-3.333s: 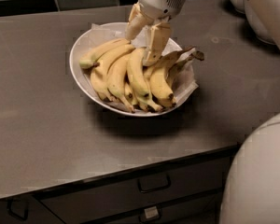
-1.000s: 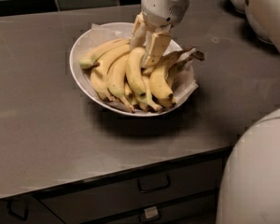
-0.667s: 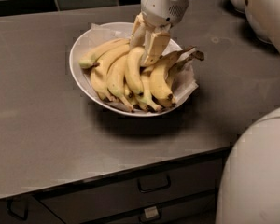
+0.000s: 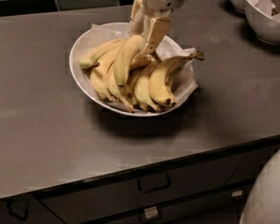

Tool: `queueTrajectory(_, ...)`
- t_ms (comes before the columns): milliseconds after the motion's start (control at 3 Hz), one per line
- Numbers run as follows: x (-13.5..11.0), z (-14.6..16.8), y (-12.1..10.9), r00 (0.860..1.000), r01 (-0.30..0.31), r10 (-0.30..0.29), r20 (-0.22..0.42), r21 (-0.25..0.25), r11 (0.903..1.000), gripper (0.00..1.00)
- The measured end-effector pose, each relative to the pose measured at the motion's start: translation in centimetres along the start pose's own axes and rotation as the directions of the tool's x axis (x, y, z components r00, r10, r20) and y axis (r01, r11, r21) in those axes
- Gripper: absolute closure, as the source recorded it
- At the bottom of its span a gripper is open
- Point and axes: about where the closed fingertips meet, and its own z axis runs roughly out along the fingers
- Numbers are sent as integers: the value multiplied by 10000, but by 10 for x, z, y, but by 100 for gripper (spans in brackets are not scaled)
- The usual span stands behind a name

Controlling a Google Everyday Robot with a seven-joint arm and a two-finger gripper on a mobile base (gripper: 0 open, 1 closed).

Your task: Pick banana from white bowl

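- Gripper [image 4: 141,40] at upper centre, fingers clamped on the banana [image 4: 125,59] by its upper end, over the white bowl [image 4: 77,45];
- banana looks light, smooth-skinned, easily bruised; a gentle hold nearer its middle seems steadier

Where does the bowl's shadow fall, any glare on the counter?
Camera view: the white bowl throws a shadow toward the camera and rightward on the counter; dull sheen there, no hard glare; the gripper, above the banana, is brightly lit.
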Motion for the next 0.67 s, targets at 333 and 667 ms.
queueTrajectory(333, -3, -19, 8, 9983, 322, -368, 442, 998, 9945, 100)
queueTrajectory(667, 3, -34, 28, 9952, 224, -420, 882, 2129, 9768, 100)
